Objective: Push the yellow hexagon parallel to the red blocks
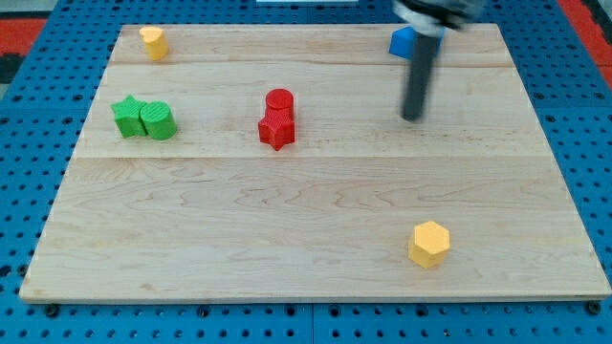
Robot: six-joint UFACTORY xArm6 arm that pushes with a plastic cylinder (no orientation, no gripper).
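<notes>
The yellow hexagon (429, 243) lies near the view's bottom right of the wooden board (316, 205). Two red blocks stand touching near the board's middle: a red cylinder (279, 100) above a red star-like block (276, 128). My tip (412, 117) is on the board at the upper right, far above the yellow hexagon and well to the right of the red blocks. It touches no block.
A blue block (402, 42), partly hidden by the rod, sits at the top right. A small yellow block (153, 42) is at the top left. A green star (127, 116) and a green cylinder (159, 121) touch at the left.
</notes>
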